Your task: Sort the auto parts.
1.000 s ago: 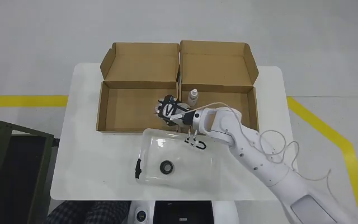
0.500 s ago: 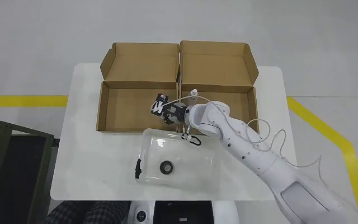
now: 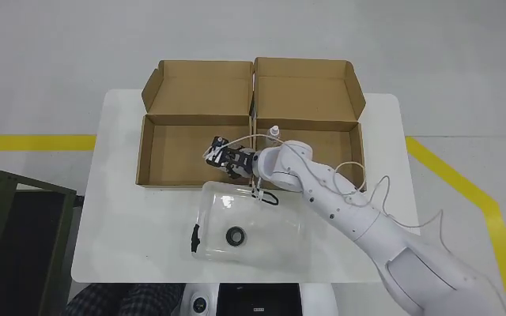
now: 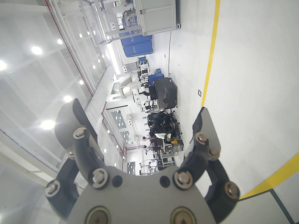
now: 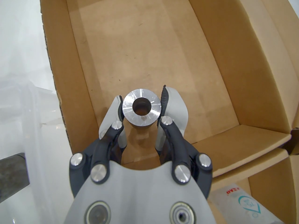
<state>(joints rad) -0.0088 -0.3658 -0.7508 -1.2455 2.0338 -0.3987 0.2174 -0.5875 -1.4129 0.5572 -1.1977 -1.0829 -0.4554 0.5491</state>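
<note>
My right gripper point(image 5: 142, 101) is shut on a short silver metal sleeve point(image 5: 151, 112) with a round bore, holding it above the floor of the left cardboard box point(image 5: 144, 36). In the top view this gripper point(image 3: 215, 152) hangs over the near right part of that left box point(image 3: 170, 154). A clear plastic bin point(image 3: 292, 237) in front of the boxes holds a black ring point(image 3: 235, 235) and a black clip point(image 3: 269, 198). My left gripper point(image 4: 140, 115) is open with nothing between its fingers, aimed away from the table at the room.
The right cardboard box point(image 3: 332, 150) holds a small white bottle point(image 3: 273, 131). Both boxes have lids standing open at the back. White table point(image 3: 118, 197) surrounds the boxes and bin.
The right gripper, shut on the metal sleeve, has moved left from the wall between the boxes to further over the left box.
</note>
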